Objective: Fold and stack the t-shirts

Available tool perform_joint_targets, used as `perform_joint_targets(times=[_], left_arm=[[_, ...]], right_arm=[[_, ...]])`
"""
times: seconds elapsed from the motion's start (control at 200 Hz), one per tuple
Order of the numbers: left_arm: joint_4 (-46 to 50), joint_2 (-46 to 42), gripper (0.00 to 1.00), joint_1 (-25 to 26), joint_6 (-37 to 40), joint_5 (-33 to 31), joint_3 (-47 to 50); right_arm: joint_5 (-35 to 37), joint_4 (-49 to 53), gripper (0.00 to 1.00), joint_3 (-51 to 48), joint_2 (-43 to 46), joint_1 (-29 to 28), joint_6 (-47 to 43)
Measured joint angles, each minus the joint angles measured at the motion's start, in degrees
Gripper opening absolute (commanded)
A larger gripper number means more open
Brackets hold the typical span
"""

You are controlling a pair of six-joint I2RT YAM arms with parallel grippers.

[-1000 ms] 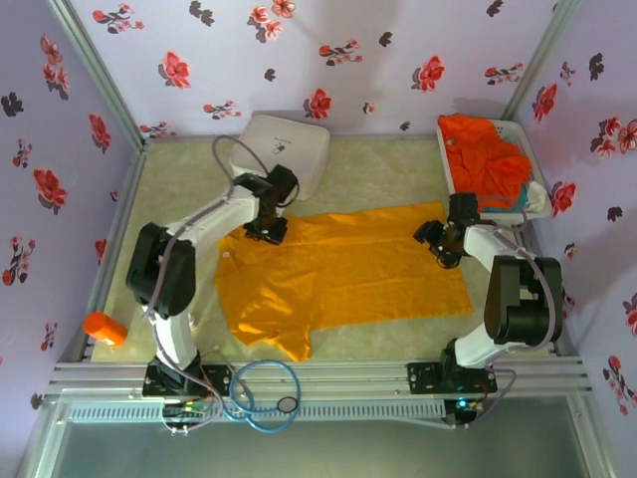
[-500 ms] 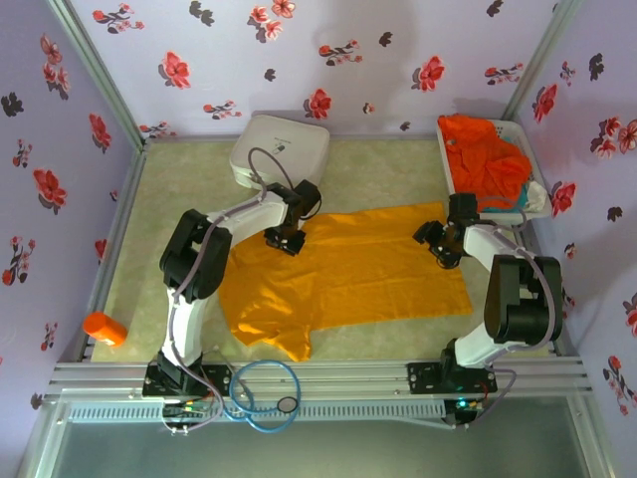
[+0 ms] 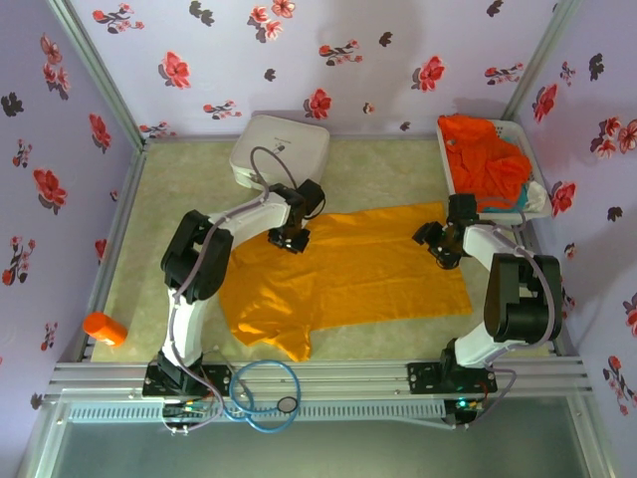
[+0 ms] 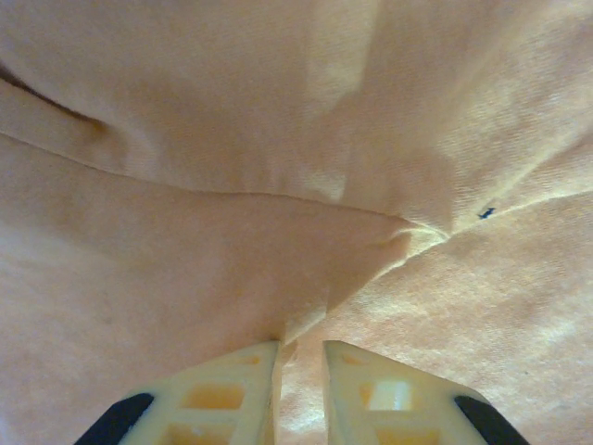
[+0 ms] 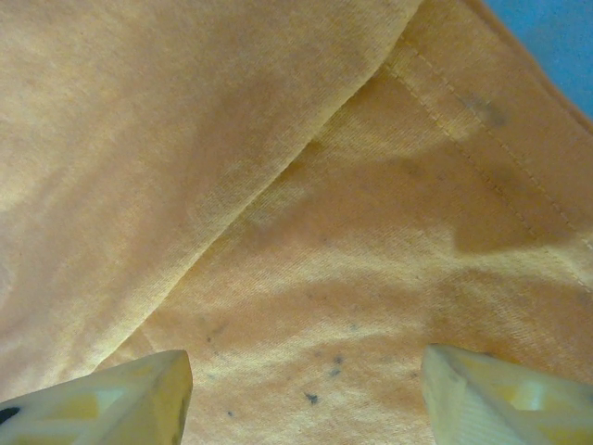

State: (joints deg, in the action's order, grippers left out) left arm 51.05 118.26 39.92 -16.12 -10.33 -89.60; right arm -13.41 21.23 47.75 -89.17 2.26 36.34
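**Robot test cell, laboratory setting**
The place is identified by a left arm (image 3: 189, 261) and a right arm (image 3: 518, 299) bolted to an aluminium rail (image 3: 338, 376) along the bottom of the frame. Loose cables (image 3: 261, 393) are coiled by the bases, and a pale padded work surface (image 3: 378, 169) is boxed in by metal-framed lilac panels (image 3: 299, 60) printed with red flowers.

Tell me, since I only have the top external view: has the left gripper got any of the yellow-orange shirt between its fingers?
Observer: In its wrist view the left gripper has its fingers almost together, and a raised ridge of the yellow-orange t-shirt runs into the narrow gap between them.
Operator: And the right gripper?
Observer: Partly open; cloth lies flat between its fingers, none pinched.
Operator: Where on the shirt?
Observer: Beside a stitched hem, with a blue patch showing past the cloth's edge.
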Motion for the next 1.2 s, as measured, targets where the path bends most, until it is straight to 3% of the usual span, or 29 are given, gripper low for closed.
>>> perform_joint_targets(times=[0.675, 1.065, 1.2], left_arm=[[-0.20, 1.09, 0.23, -0.17, -0.22, -1.86, 0.42], [0.22, 0.87, 0.15, -0.33, -1.53, -2.71, 2.51], [0.48, -0.35, 0.21, -0.33, -1.79, -3.72, 5.33]], right_arm=[[-0.39, -0.22, 0.65, -0.04, -1.03, 0.00, -0.37], [-0.66, -0.39, 0.65, -0.07, -1.92, 0.00, -0.37], [-0.85, -0.39, 0.65, -0.07, -1.99, 0.00, -0.37]])
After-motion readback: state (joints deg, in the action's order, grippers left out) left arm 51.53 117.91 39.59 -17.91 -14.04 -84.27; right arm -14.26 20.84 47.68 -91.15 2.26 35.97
